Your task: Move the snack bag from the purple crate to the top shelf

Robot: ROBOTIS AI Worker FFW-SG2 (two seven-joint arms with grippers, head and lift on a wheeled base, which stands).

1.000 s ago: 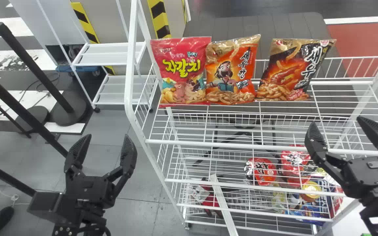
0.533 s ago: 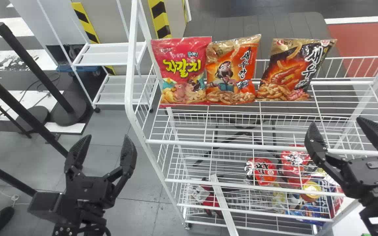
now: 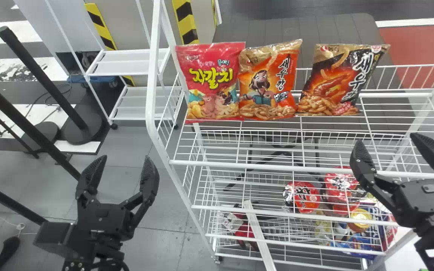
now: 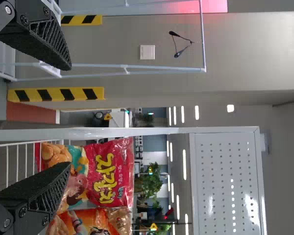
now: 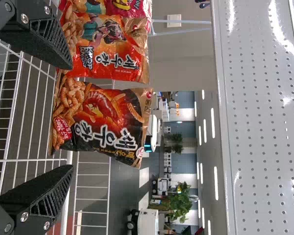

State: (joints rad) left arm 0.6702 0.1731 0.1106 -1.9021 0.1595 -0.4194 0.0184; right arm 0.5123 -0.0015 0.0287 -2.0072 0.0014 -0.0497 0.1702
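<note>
Head view: left gripper (image 3: 124, 160) at lower left of frame, over the grey floor and to the left of the white wire rack (image 3: 236, 165); fingers spread wide. Right gripper (image 3: 387, 139) at right edge of frame, overlapping the rack's right side in the picture; fingers likewise wide. Snack bags, three, on the rack's upper wire shelf, upper centre to upper right of frame; cannot tell which is the task's bag. Order, left to right: pink bag (image 3: 213, 81), orange bag (image 3: 268, 81), black bag (image 3: 341, 81). Pink and orange edges meet; black stands just beside orange, its top tilted towards frame right. Lower tier, lower right of frame: red packages (image 3: 303, 197) and other packaged goods, seen through wires. White slat (image 3: 260, 235) slants at bottom centre. Left wrist view: perforated panel (image 4: 225, 181) at lower right.
</note>
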